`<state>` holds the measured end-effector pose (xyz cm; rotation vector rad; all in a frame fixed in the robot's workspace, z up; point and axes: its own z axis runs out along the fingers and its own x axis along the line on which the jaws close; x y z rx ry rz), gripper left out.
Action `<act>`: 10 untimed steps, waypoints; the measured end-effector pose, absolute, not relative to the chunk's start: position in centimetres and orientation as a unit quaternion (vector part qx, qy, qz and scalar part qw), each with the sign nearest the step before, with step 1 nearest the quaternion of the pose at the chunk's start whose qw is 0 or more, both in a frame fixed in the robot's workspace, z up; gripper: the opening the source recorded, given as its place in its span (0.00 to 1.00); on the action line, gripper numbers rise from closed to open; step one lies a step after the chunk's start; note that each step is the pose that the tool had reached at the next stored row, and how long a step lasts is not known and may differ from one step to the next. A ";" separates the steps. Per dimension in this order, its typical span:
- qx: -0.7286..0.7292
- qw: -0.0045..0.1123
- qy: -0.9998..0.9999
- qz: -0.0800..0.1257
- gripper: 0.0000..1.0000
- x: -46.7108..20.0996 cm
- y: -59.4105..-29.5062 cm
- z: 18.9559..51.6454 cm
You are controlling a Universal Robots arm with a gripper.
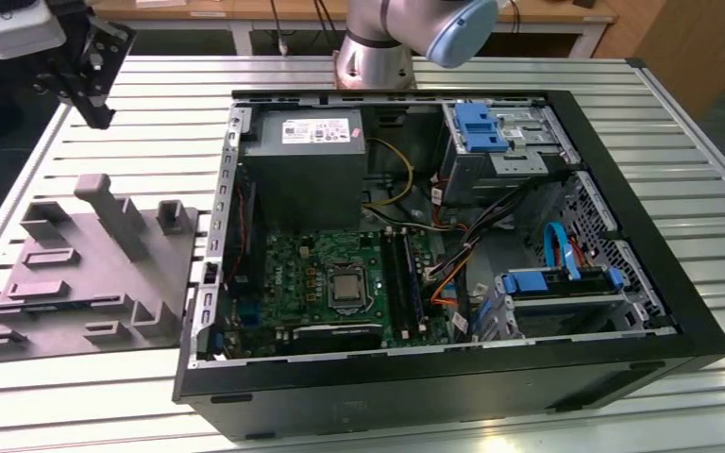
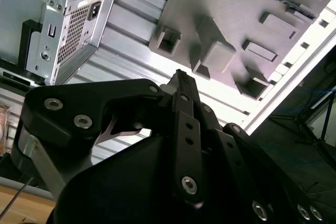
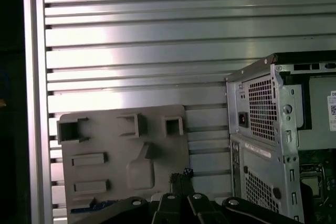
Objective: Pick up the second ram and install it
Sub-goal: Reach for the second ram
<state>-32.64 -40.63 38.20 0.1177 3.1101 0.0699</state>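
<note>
Pincer point(image 3: 181, 177) aloft, second ram point(image 3: 88, 208) on fixture point(image 3: 121, 145) — apart

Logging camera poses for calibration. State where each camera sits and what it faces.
Exterior view: off the arm, high, looking down on the open computer case, slatted table and grey fixture; arm and gripper show.
First wrist view: on the arm, looking down past the gripper at fixture, table and case rear.
Second wrist view: on the arm, close behind the gripper, facing fixture and case rear.
Shared: gripper, fixture and case in all three.
</note>
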 end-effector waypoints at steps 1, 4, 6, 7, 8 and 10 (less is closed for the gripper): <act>0.038 0.014 0.999 0.022 0.10 -32.7 -40.9 38.2; 0.038 0.014 0.999 0.022 0.10 -33.0 -41.7 38.1; 0.038 0.014 0.999 0.022 0.10 -33.1 -42.3 38.1; 0.038 0.014 0.999 0.022 0.10 -33.2 -42.6 38.1; 0.038 0.014 0.999 0.022 0.10 -33.3 -42.9 38.0; 0.038 0.014 0.999 0.022 0.10 -33.6 -43.4 37.9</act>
